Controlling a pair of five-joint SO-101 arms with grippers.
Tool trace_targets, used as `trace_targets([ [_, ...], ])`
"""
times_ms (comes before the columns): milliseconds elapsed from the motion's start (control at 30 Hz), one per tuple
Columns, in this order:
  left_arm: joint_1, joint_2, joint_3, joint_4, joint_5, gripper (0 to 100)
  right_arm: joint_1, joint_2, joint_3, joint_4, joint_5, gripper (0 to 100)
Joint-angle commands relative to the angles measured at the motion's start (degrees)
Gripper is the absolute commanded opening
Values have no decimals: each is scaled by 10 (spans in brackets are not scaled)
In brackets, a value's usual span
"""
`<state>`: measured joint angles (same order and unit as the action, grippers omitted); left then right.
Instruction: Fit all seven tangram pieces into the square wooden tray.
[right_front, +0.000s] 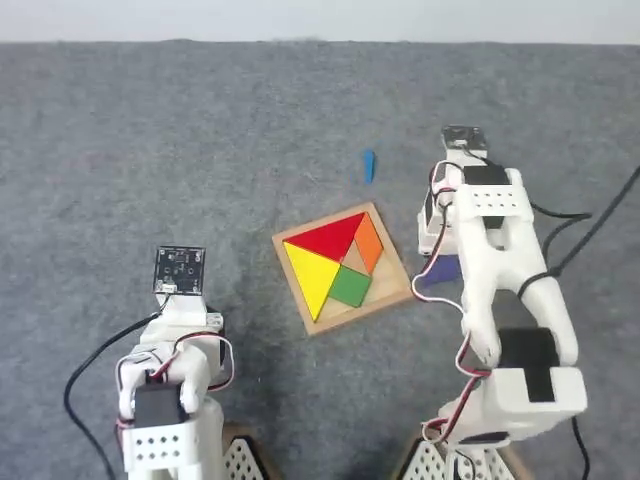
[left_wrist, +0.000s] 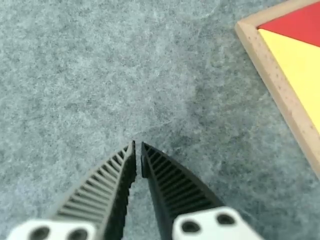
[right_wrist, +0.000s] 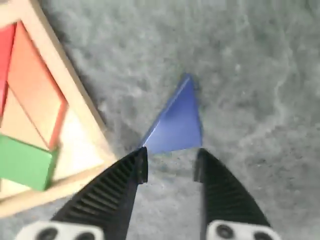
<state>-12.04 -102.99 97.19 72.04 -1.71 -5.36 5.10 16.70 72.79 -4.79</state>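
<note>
Whole table is covered in gray felt (right_front: 150, 130), with the two arms at the near edge. The right arm (right_front: 500, 260) stretches out alongside the tray, while the left arm (right_front: 170, 380) sits tucked back, well away from the pieces.

The wooden tray (right_front: 390, 283) is in the middle, turned like a diamond. It's got five pieces in it so far:
- a red triangle (right_front: 330, 238)
- a yellow triangle (right_front: 312, 275) touching the red one
- a green square (right_front: 350, 288)
- an orange piece (right_front: 369, 243) along one side
- a small tan triangle between the orange and green pieces

Some bare wood is left in one corner.

The right gripper (right_wrist: 171, 161) has its fingers spread apart, nothing in them. They hang just short of a dark blue triangle (right_wrist: 176, 125) lying flat on the felt just beside the tray's outer edge.

The left gripper (left_wrist: 138, 146) has its fingers pressed together on nothing, over bare felt near a tray corner.

A small light blue piece (right_front: 369, 166) sits alone beyond the tray.
</note>
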Motion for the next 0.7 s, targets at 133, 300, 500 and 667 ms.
trace_targets([
  [133, -1, -11, -7, 2, 10, 18, -3, 73, -61, -11, -69, 241],
  [300, -1, -11, -7, 2, 10, 18, -2, 105, -70, -16, -91, 229],
  [500, -1, -11, -7, 2, 10, 18, -5, 150, -79, -15, -91, 227],
  [667, -1, -11, -7, 2, 10, 18, -2, 161, -90, -14, -91, 226],
])
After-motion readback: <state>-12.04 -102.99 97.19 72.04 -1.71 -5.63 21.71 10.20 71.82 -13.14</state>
